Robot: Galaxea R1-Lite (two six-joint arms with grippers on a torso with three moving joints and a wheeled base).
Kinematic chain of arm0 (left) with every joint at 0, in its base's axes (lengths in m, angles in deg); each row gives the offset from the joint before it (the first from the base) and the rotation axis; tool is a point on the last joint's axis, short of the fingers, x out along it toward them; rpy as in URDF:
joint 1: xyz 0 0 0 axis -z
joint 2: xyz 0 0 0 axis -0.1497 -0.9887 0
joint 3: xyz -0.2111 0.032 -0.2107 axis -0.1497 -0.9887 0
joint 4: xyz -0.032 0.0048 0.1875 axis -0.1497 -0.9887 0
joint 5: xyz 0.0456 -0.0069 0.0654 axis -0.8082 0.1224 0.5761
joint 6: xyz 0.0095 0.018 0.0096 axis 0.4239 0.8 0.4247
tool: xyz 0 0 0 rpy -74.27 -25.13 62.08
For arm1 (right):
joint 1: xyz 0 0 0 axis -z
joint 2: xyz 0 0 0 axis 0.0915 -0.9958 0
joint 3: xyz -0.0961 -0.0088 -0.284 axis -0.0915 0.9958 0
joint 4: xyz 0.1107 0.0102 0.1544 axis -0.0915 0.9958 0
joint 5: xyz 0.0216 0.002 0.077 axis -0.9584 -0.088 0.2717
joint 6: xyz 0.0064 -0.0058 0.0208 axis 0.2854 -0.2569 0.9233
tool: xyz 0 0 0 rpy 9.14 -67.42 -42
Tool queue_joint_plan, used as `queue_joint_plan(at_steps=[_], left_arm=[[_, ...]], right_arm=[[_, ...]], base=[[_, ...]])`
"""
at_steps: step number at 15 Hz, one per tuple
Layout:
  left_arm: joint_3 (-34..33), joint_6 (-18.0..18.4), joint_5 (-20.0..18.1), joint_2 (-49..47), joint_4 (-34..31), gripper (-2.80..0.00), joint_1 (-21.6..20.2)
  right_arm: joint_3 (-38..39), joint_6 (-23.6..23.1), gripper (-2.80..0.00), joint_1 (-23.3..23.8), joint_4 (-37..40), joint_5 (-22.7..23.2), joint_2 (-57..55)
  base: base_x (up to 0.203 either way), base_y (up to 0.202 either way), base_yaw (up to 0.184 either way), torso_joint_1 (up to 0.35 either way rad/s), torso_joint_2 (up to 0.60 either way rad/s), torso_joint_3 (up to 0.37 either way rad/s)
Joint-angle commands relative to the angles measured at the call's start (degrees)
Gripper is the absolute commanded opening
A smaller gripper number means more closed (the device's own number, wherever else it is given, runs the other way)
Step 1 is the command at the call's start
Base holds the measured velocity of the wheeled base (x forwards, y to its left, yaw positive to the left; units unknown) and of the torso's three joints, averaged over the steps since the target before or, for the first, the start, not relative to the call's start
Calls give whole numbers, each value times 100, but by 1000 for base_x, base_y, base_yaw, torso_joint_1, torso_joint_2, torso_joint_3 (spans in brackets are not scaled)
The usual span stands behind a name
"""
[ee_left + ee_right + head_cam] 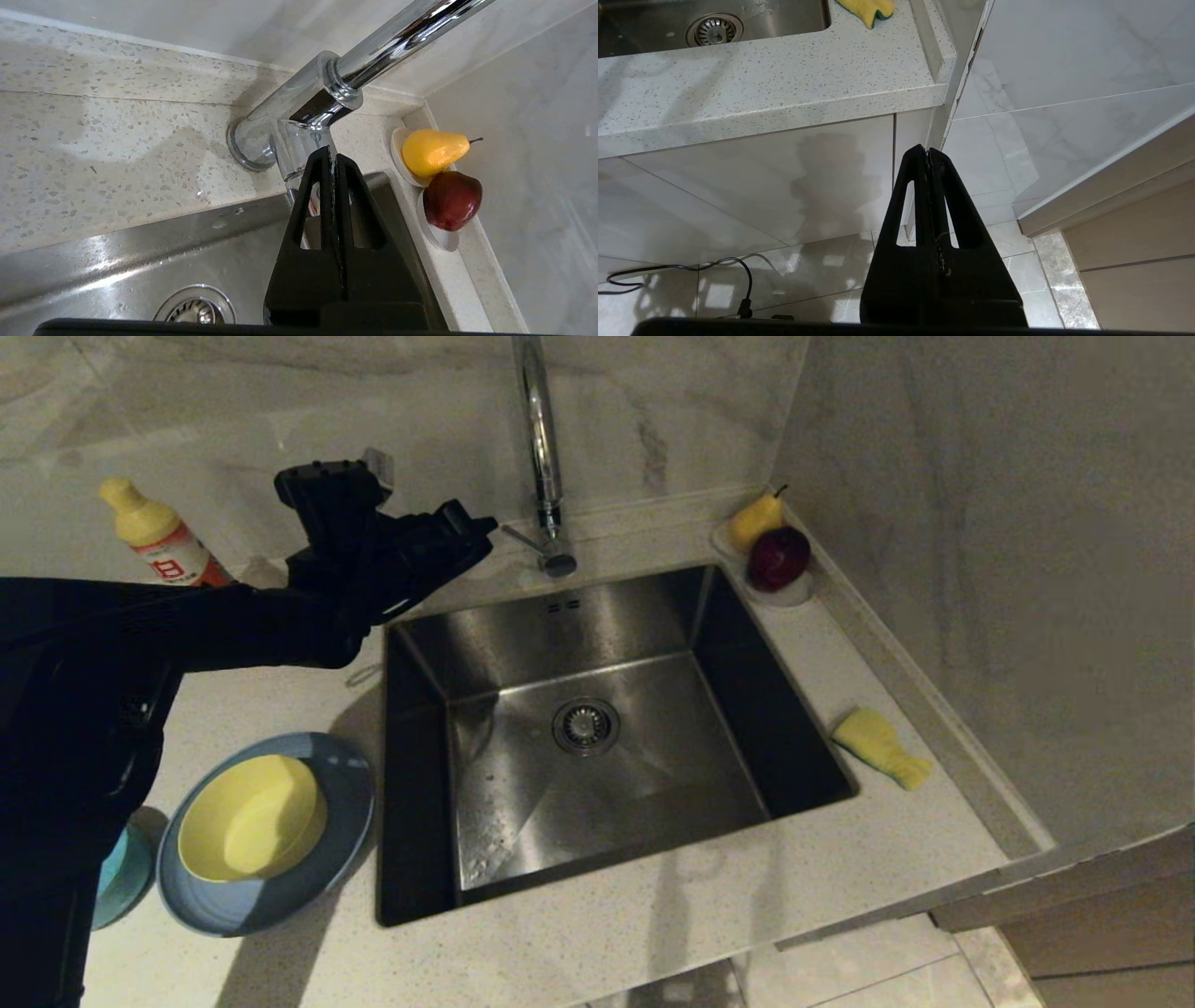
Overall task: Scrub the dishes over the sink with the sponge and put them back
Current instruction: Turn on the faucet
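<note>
The steel sink [653, 784] is set in the speckled counter. Left of it lies the blue-grey plate [341, 803] with the yellow bowl [252, 817] in it, and a teal bowl [121, 877] peeks out beside my left arm. The yellow sponge [882, 747] rests on the counter right of the sink. My left gripper [481, 529] hangs shut and empty over the sink's back left corner, its tips [332, 154] close to the tap's lever [527, 539]. My right gripper [927, 151] is parked above counter height, shut and empty.
The tall chrome tap [541, 439] rises behind the sink. A yellow-capped bottle [163, 537] stands at the back left. A pear [754, 518] and a red apple [780, 558] sit in a small dish in the back right corner. A wall borders the counter's right side.
</note>
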Motion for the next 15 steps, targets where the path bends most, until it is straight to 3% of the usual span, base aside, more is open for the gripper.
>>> queue_joint_plan(at_steps=[1, 15], left_arm=[[-1, -26, -4, -69, 115, -280, 14], [-153, -26, 5, -99, 124, -280, 222]], right_arm=[[8, 1, -280, -1, -1, -1, 2], [1, 5, -280, -1, -1, -1, 2]], base=[[0, 0, 0, 0, 0, 0], [0, 0, 0, 0, 0, 0]])
